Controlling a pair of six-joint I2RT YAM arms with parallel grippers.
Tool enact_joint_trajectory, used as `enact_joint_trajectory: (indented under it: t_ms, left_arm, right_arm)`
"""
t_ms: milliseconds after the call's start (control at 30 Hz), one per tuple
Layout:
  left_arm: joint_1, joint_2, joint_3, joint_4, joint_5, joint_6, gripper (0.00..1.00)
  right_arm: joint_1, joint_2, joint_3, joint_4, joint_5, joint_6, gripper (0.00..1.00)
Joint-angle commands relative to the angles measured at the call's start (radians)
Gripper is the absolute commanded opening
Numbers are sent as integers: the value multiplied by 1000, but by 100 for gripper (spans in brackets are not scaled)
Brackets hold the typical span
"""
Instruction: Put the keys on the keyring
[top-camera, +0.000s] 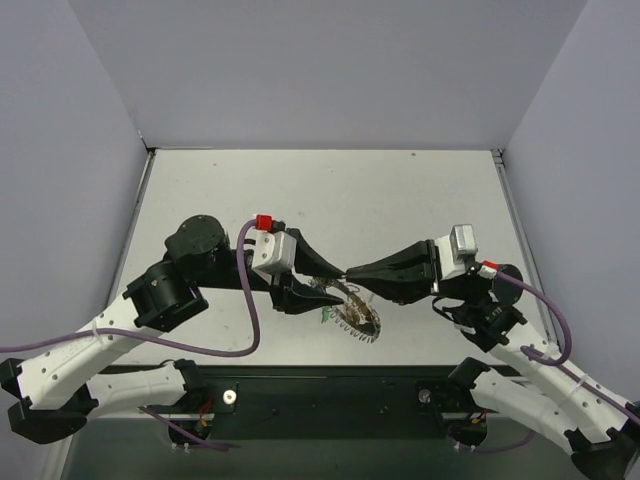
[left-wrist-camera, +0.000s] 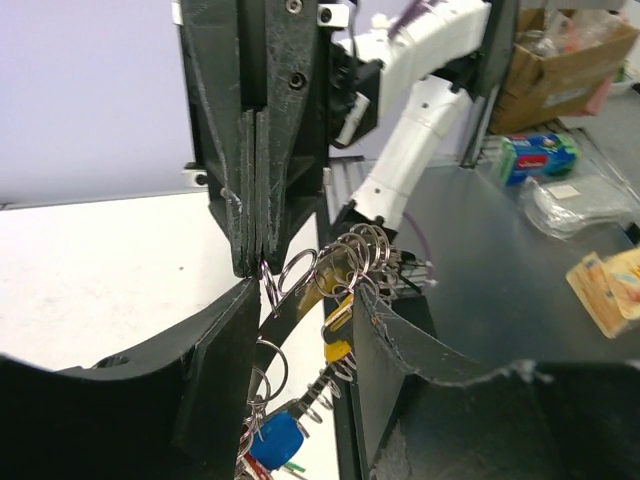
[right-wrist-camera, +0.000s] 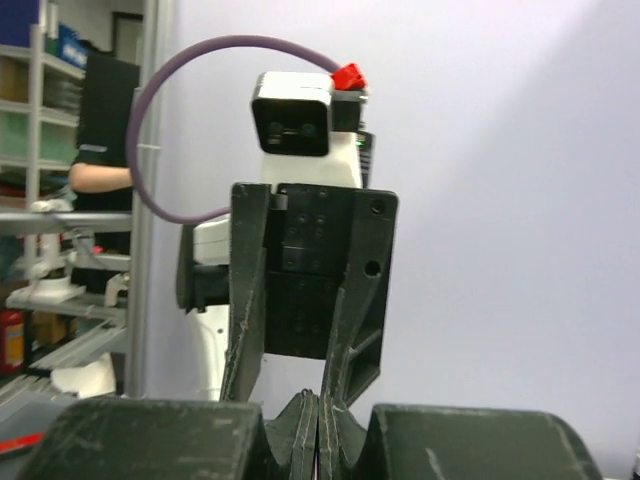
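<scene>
Left gripper around keyring, not yet clamping it: jaws about half apart, coil rim between both fingers. Rim pressed on the right-hand finger in the wrist view; contact on the other finger not clear. Sits near mid-table, toward the near edge, just in front of the left fingertips, apparently clear of the surface. From above, reads as a narrow ellipse with a diagonal long axis: far-left end at the left jaws, near-right end pointing at the near edge. In left wrist view, tilted: top arc up at the fingertips, the rest running down toward the camera. Keys bunched at the lower part of the rim: blue head lowest, yellow head above it, green head visible from above. Right gripper opposite, tip to tip with the left, jaws closed flat together. Tips right at a small wire loop by the rim; pinching it or only touching, cannot tell.
</scene>
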Motion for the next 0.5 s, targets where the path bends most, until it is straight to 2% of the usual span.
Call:
enact_joint_trajectory:
  t_ms: [0, 200, 400, 467]
  left_arm:
    - [-1, -26, -13, 127, -107, -40, 51]
    - [2, -40, -47, 181, -194, -55, 50]
    - [9, -42, -64, 215, -248, -66, 44]
    - [12, -42, -69, 221, -259, -68, 39]
  right_arm:
    - [-9, -24, -41, 320, 202, 35, 0]
    - [-9, -24, -78, 409, 267, 55, 0]
    - [-9, -21, -87, 455, 278, 80, 0]
    - [-9, -16, -87, 465, 276, 84, 0]
